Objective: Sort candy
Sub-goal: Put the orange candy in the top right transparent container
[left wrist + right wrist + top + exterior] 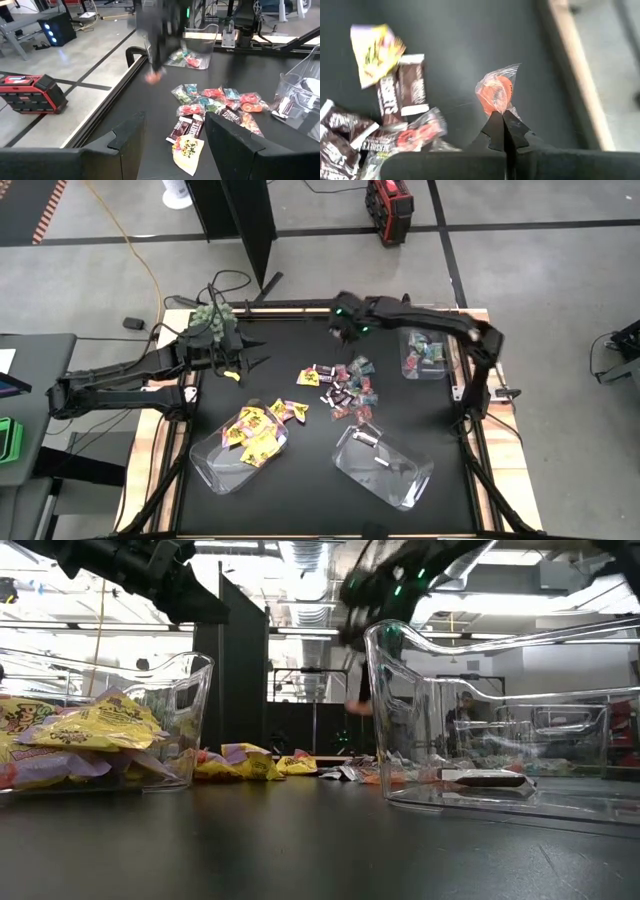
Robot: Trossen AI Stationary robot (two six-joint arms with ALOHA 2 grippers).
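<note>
Your right hand (pixel 503 116) is over the table's far edge, near the middle, its fingers together on the twisted tail of one pink sweet (pixel 496 93), which hangs clear of the table. Your left hand (pixel 243 358) waits by the far left corner, fingers apart, holding nothing. The rest of the candy (pixel 341 387) lies in a loose heap at mid-table: yellow packets (pixel 288 410), dark bars (pixel 401 90) and teal-and-pink wrappers (pixel 220 98). More yellow packets sit in the near left bin (pixel 205 463), a dark bar or two in the near right bin (pixel 412 485), and teal-and-pink ones in the far right bin (pixel 409 369). Judged by look, these pieces are very light, crinkly and slick; the film gives under pressure, so take each by a wrapper end or across its narrow width, and expect neighbours to drag along. "HERSHEY'S" reads on the dark bars (pixel 372 146). Print on the yellow packets is not legible.
</note>
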